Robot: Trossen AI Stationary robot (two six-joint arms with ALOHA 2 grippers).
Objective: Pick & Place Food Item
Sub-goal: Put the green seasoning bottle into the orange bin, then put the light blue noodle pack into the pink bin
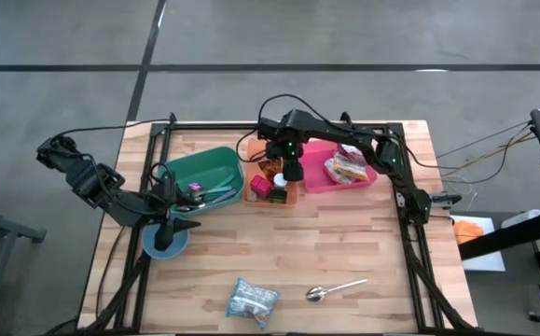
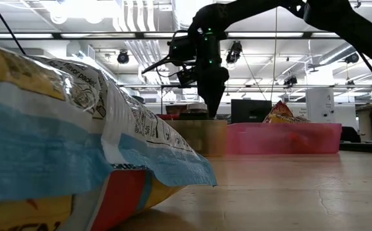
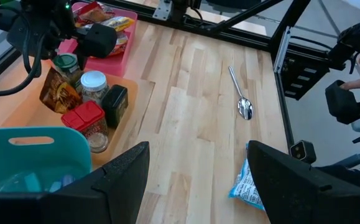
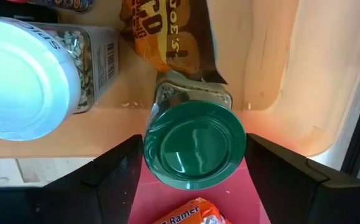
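While the right gripper [image 4: 195,163] hangs open astride the green-lidded jar [image 4: 195,144] in the orange tray [image 1: 293,194], it should likely sink below the lid, then close squarely; the left gripper [image 3: 195,180] waits open by the teal bin [image 1: 206,171].

Counted on the table:

- one teal plastic bin [image 1: 204,166]
- one pink plastic tray [image 1: 316,177]
- one orange tray [image 3: 24,102]
- one blue bowl [image 1: 153,245]
- one metal spoon [image 1: 330,290]
- one blue-and-white snack bag [image 1: 253,301]
- four lidded jars: green-lidded [image 4: 195,144], white-lidded [image 4: 24,78], red-lidded [image 3: 86,117], black-lidded
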